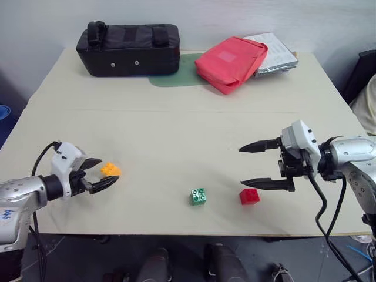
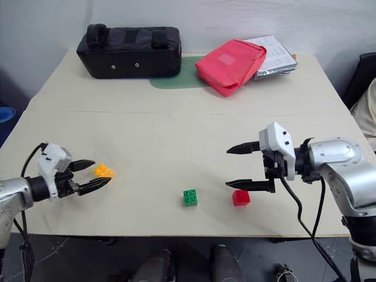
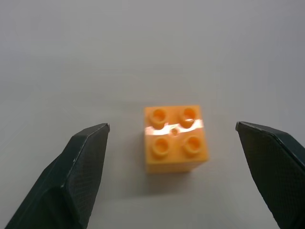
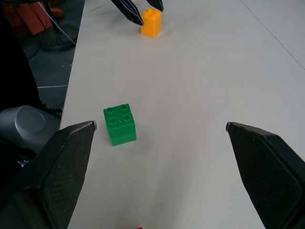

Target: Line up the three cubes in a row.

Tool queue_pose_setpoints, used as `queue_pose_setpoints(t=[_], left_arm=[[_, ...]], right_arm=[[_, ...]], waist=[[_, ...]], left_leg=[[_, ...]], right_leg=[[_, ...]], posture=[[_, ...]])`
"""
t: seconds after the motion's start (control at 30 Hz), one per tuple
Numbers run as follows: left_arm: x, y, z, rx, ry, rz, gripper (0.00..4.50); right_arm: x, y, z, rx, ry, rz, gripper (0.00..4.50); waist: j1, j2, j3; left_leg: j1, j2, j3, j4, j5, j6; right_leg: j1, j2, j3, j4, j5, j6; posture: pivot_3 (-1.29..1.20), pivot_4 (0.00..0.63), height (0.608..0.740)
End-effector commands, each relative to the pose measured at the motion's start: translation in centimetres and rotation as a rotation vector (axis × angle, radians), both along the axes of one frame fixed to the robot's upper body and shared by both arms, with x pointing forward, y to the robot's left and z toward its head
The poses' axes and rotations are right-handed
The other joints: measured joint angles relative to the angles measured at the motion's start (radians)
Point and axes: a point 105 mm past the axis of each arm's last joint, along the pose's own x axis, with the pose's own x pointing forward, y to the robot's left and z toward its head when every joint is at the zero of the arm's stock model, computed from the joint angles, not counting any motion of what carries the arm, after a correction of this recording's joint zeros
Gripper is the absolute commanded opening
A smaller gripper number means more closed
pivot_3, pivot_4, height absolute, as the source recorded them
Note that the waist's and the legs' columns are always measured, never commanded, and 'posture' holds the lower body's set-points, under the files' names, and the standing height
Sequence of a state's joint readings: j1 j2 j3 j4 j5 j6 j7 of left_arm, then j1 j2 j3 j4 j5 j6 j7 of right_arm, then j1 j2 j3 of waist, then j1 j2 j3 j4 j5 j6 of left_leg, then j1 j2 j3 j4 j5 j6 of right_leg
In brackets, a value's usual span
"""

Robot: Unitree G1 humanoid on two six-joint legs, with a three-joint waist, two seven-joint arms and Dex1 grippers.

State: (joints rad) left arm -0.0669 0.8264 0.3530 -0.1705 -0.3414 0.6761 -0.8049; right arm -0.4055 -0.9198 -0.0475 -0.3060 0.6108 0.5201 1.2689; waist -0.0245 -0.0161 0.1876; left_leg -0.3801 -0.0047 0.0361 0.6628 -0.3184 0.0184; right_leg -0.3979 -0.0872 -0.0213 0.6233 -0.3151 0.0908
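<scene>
Here the three cubes lie apart along the near half of the table (image 1: 176, 135). The green cube (image 1: 198, 196) sits studs-up near the front edge, roughly in the middle. The red cube (image 1: 249, 196) is just to its right, at about the same depth, with a clear gap between them. The orange-yellow cube (image 1: 110, 170) lies well off to the left and a little farther back, so the three do not form a straight row.

The left gripper (image 1: 98, 174) hangs low over the table with its fingers spread wide on either side of the orange-yellow cube; in the left wrist view the cube (image 3: 175, 138) stands studs-up between the two finger tips, with open space on both sides, touched by neither. The right gripper (image 1: 267, 165) hovers above the table just beside the red cube, pointing toward the left, its jaws also wide and holding nothing; its lower finger (image 1: 269, 184) reaches out just above and beside the red cube.

At the far edge sit a black bag (image 1: 128, 49), a red fabric pouch (image 1: 230, 63) resting partly on a green mat (image 1: 171, 77), and a stack of papers (image 1: 276, 53) behind the pouch.
</scene>
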Motion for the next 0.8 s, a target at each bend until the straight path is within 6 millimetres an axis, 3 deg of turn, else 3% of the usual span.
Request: queue_pose_setpoints(t=[0.03, 0.23, 0.37, 0.47, 0.6, 0.8], left_arm=[[0.7, -0.2, 0.4, 0.008, -0.025, 0.002, 4.48], [1.2, -0.9, -0.6, 0.008, 0.003, -0.035, 4.48], [1.4, -0.4, -1.0, 0.011, 0.012, -0.021, 3.61], [1.8, 0.3, -0.7, -0.053, -0.002, 0.029, 2.7], [1.0, -0.6, -0.9, -0.021, 0.013, -0.061, 1.53], [-0.7, -4.5, 0.1, 0.111, 0.025, -0.434, 1.53]], right_arm=[[-0.5, 0.2, 0.6, 0.009, -0.04, 0.003, 4.5], [-0.7, 0.3, 0.8, 0.014, -0.048, 0.009, 4.5], [-0.6, 0.5, 1.2, 0.017, -0.059, 0.013, 4.5], [-0.6, 0.4, 1.5, 0.017, -0.065, 0.011, 4.5], [-0.5, 0.0, 1.6, 0.011, -0.068, -0.002, 4.5], [-1.7, -0.5, 0.5, -0.063, -0.037, 0.05, 4.5]], waist=[[0.0, 0.0, 0.0], [-0.001, 0.0, 0.0], [-0.001, 0.0, 0.0], [-0.001, 0.0, 0.0], [-0.002, 0.0, 0.0], [0.003, 0.0, 0.0]], left_leg=[[0.0, 0.0, 0.0, 0.0, 0.0, 0.0], [0.0, 0.0, 0.0, 0.0, 0.0, 0.0], [0.0, 0.0, 0.0, 0.0, 0.0, 0.0], [0.0, 0.0, 0.0, 0.0, 0.0, 0.0], [0.0, 0.0, 0.0, 0.0, 0.0, 0.0], [0.0, 0.0, 0.0, 0.0, 0.0, 0.0]], right_leg=[[0.0, 0.0, 0.0, 0.0, 0.0, 0.0], [0.0, 0.0, 0.0, 0.0, 0.0, 0.0], [0.0, 0.0, 0.0, 0.0, 0.0, 0.0], [0.0, 0.0, 0.0, 0.0, 0.0, 0.0], [0.0, 0.0, 0.0, 0.0, 0.0, 0.0], [0.0, 0.0, 0.0, -0.001, 0.0, 0.0]], posture=[[0.0, 0.15, 0.74], [0.0, 0.15, 0.74], [0.0, 0.15, 0.74], [0.0, 0.15, 0.74], [0.0, 0.15, 0.74], [0.0, 0.15, 0.74]])
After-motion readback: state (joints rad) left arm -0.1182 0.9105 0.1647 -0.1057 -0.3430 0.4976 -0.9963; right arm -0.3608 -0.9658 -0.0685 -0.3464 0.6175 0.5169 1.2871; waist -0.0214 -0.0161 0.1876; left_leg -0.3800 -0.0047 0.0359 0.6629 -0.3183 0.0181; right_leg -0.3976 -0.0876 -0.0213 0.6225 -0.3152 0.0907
